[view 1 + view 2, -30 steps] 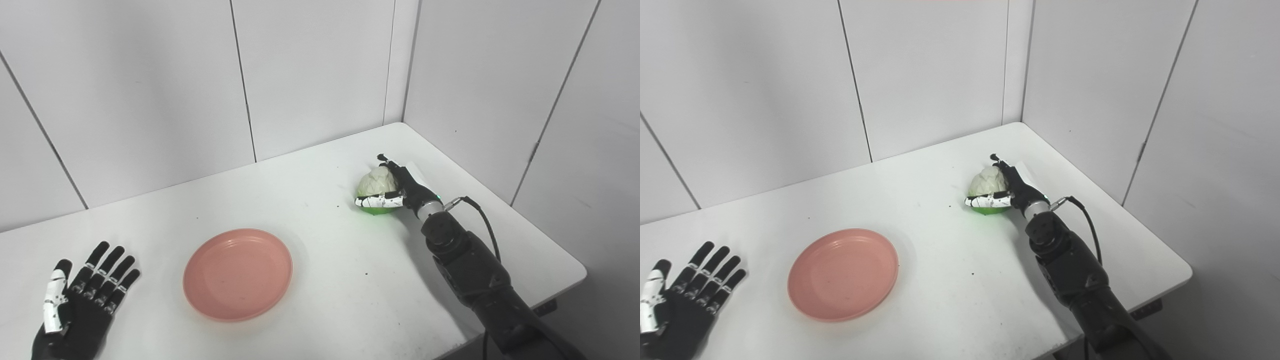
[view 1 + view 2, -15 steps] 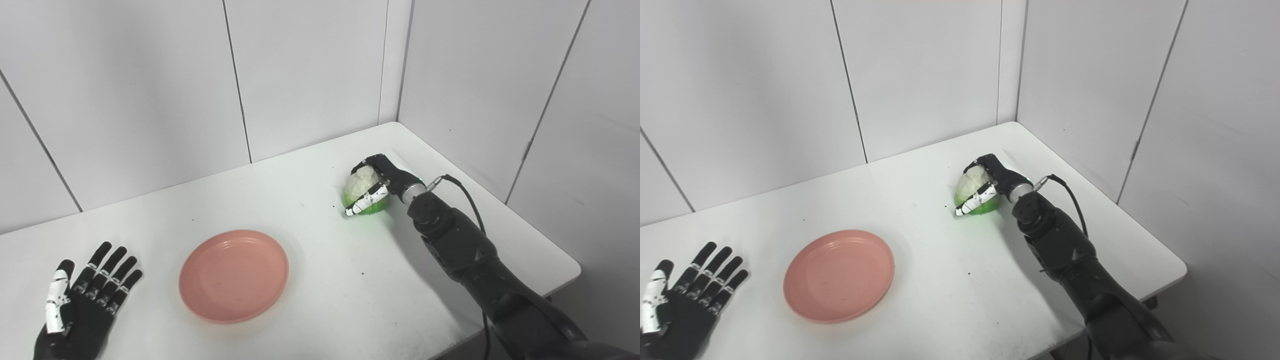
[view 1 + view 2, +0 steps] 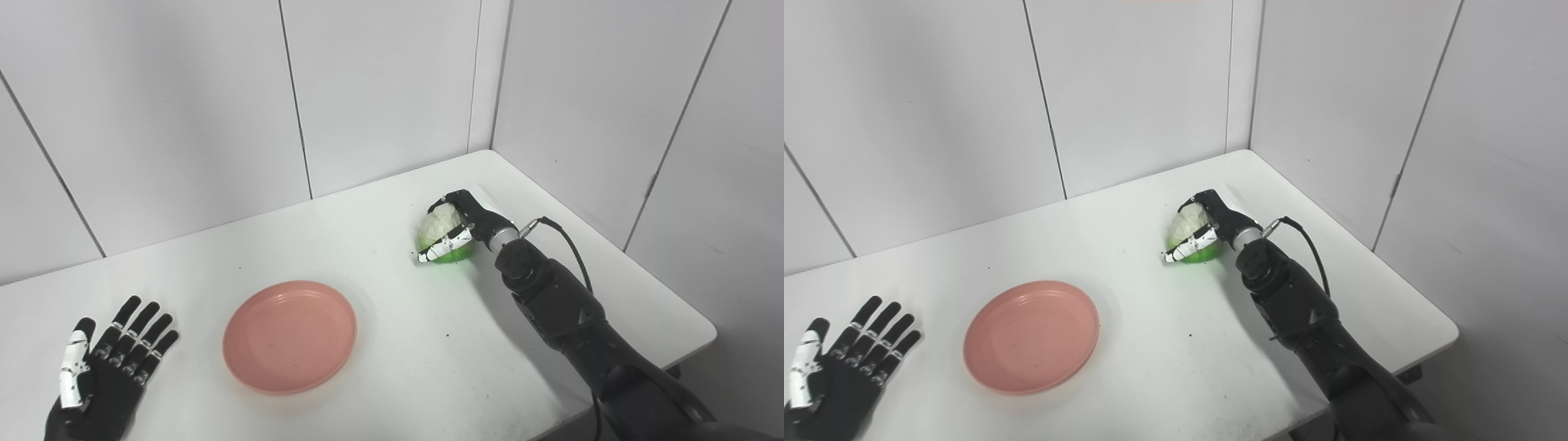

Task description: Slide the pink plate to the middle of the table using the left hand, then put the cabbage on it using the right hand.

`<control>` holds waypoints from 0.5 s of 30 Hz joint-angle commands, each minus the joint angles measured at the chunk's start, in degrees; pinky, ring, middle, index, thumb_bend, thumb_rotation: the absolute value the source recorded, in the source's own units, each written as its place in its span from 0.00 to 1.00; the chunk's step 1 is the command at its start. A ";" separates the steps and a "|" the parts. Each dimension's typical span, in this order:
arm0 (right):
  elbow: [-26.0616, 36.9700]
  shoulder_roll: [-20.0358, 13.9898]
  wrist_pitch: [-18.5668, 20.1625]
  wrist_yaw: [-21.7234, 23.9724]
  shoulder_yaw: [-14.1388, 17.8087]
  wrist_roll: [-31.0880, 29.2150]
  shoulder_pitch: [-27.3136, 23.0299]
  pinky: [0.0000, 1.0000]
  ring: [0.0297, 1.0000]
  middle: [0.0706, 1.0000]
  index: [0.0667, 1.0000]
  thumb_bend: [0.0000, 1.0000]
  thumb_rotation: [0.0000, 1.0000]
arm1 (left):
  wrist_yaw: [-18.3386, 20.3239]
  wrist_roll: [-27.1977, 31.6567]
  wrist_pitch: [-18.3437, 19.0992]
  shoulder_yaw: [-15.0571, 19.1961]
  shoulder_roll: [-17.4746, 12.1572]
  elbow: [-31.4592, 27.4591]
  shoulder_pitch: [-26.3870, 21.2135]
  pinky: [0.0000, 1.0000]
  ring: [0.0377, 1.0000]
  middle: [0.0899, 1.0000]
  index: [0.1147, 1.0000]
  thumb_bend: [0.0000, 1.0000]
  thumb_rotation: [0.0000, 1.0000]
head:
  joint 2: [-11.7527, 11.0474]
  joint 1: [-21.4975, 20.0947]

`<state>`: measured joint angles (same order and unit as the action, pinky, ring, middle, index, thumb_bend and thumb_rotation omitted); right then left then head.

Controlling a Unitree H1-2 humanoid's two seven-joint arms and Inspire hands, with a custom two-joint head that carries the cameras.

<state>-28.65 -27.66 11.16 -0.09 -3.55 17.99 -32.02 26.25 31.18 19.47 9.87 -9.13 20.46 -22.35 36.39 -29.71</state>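
The pink plate [image 3: 290, 334] lies flat near the middle of the white table [image 3: 380, 288], a little left of centre. A pale green cabbage [image 3: 442, 228] sits at the table's right rear. My right hand [image 3: 465, 222] is wrapped around it, fingers curled over the top and thumb across its front. The cabbage still touches the table. Far to the left, my left hand [image 3: 104, 373] rests at the table's front corner, fingers spread, holding nothing and well apart from the plate.
White wall panels [image 3: 184, 110] close off the back and right side of the table. The table's right edge [image 3: 674, 294] runs close behind my right forearm [image 3: 563, 312], with a black cable looping off the wrist.
My right hand has curled its fingers over the cabbage and turned it slightly leftward. The left hand and plate have stayed put; the camera shifted a little.
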 commanded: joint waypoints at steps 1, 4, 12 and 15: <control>1.63 0.71 1.55 0.54 0.05 -0.22 0.69 0.38 0.42 0.45 0.45 0.53 0.00 | -0.13 -0.45 0.59 -0.39 -0.32 -0.06 0.21 0.92 0.92 0.94 0.93 0.43 1.00 | -0.03 0.05; 3.92 0.70 1.85 0.17 0.56 -0.35 0.87 0.38 0.43 0.44 0.45 0.53 0.00 | -0.34 -0.77 0.29 -0.60 -0.13 -0.34 0.28 0.92 0.92 0.94 0.93 0.44 1.00 | -0.02 0.45; 13.25 0.88 3.05 2.51 1.03 -1.18 0.43 0.38 0.42 0.43 0.47 0.53 0.00 | -0.48 -1.19 -0.31 -1.32 0.37 -0.80 0.59 0.92 0.92 0.94 0.93 0.44 1.00 | -0.22 1.93; 18.25 1.36 4.79 3.50 0.65 -0.33 0.01 0.37 0.42 0.43 0.47 0.53 0.00 | -1.10 -1.50 -0.23 -1.81 0.76 -1.59 0.91 0.93 0.93 0.94 0.94 0.44 1.00 | -0.36 2.85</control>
<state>-13.75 -25.50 15.58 3.54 -3.32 16.93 -28.74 26.01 30.88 19.22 8.43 -8.65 19.16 -21.78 36.12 -26.99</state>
